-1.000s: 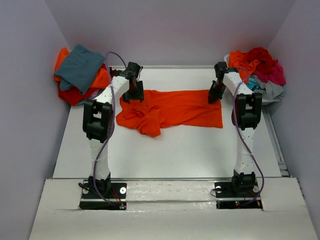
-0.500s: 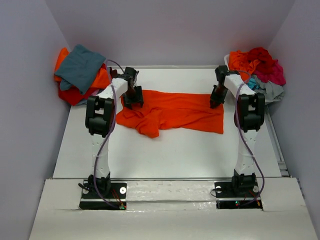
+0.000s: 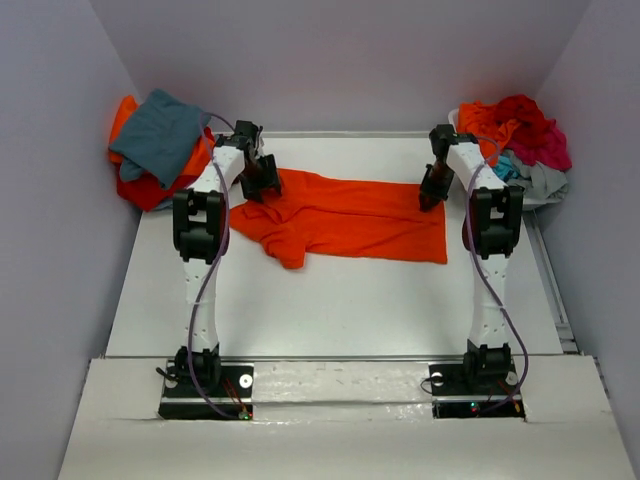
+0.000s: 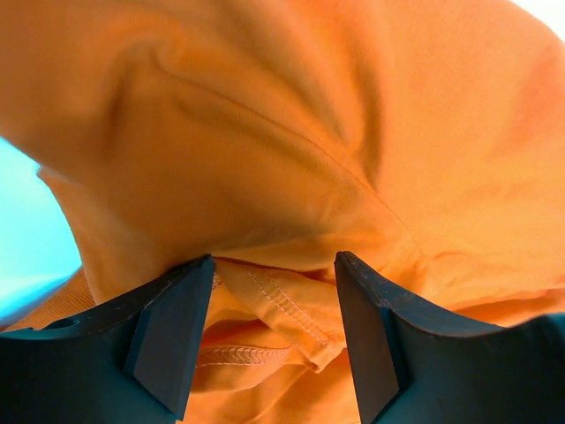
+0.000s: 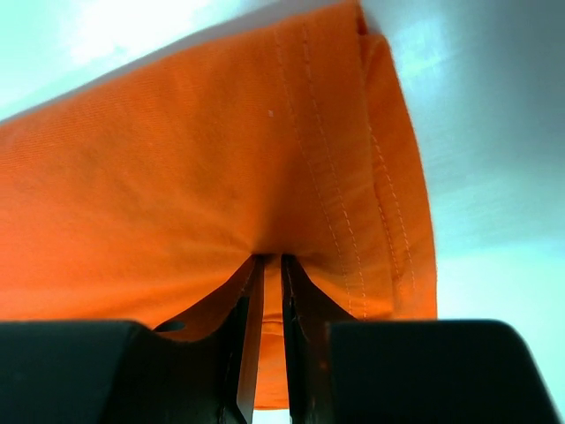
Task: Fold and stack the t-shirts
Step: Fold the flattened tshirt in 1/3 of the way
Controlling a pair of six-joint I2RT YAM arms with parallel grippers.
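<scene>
Jaws: the right gripper has its jaws pressed nearly together, pinching the hemmed edge of the orange t-shirt. The left gripper has its jaws standing wide, with a bunched fold of the same shirt's seam filling the gap. They are not holding it.

Location: the shirt lies across the far half of the table, drawn out between the two grippers. Its right side is flat, and its left side is rumpled with a flap doubled under.

Progress: no fold is made in this shirt, so I judge the work to be at the spreading stage. A pile topped by a teal-grey shirt sits off the far left corner and is possibly the finished stack. A loose heap of shirts at the far right corner remains untreated. Most of the task is outstanding.
</scene>
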